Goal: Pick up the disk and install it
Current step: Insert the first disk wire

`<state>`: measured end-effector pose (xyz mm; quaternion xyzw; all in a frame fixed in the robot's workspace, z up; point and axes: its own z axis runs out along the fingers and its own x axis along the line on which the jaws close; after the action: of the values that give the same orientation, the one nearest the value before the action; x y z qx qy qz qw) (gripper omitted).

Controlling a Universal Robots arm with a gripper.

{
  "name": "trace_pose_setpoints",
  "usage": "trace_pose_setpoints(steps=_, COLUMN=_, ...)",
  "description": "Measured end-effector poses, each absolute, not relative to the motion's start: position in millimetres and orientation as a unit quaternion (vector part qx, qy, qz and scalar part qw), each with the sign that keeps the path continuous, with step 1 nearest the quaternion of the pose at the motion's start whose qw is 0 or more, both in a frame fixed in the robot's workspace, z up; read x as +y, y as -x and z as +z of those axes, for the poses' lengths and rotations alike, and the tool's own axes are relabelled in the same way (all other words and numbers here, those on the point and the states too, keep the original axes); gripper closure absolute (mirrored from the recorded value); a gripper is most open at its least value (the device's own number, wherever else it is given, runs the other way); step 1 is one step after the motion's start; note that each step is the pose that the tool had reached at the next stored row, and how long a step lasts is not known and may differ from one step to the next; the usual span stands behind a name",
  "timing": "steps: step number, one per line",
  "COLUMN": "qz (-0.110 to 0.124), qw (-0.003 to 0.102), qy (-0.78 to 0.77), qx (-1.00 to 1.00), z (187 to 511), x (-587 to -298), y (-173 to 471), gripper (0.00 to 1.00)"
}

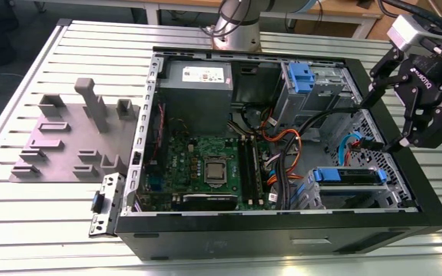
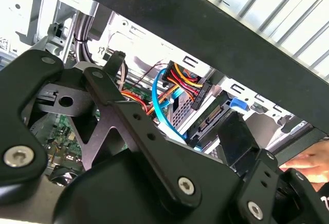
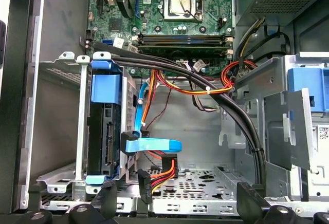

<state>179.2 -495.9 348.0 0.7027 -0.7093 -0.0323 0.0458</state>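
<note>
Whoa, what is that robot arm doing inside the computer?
The robot arm is working at an open computer case on a slatted table. Its gripper hangs just inside the case with the jaws wide open, holding nothing. The disk, in its blue bracket, already sits in the metal drive cage close by. A blue cable lies right beside the disk.

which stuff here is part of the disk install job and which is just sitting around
Part of the job:
- disk, sitting in the drive cage in its blue bracket
- tool, hanging over the case's edge on the exterior view's right

Just lying about:
- grey moulded fixture on the table
- small metal bracket beside the case
</note>
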Motion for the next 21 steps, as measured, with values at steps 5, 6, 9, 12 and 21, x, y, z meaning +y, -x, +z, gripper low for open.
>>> trace_pose_setpoints(steps=5, qz=-0.038, qw=0.040, qy=-0.703, qx=-0.709, z=348.0, x=-495.9, y=-179.2, gripper=0.01)
trace_pose_setpoints(steps=6, qz=-0.038, qw=0.040, qy=-0.703, qx=-0.709, z=348.0, x=-495.9, y=-179.2, gripper=0.01)
trace_pose_setpoints(steps=9, qz=-0.038, qw=0.040, qy=-0.703, qx=-0.709, z=348.0, x=-495.9, y=-179.2, gripper=0.01)
trace_pose_setpoints(steps=12, qz=-0.038, qw=0.040, qy=-0.703, qx=-0.709, z=348.0, x=-495.9, y=-179.2, gripper=0.01)
trace_pose_setpoints(steps=21, qz=-0.040, qw=0.038, qy=-0.703, qx=-0.709, z=348.0, x=-495.9, y=-179.2, gripper=0.62)
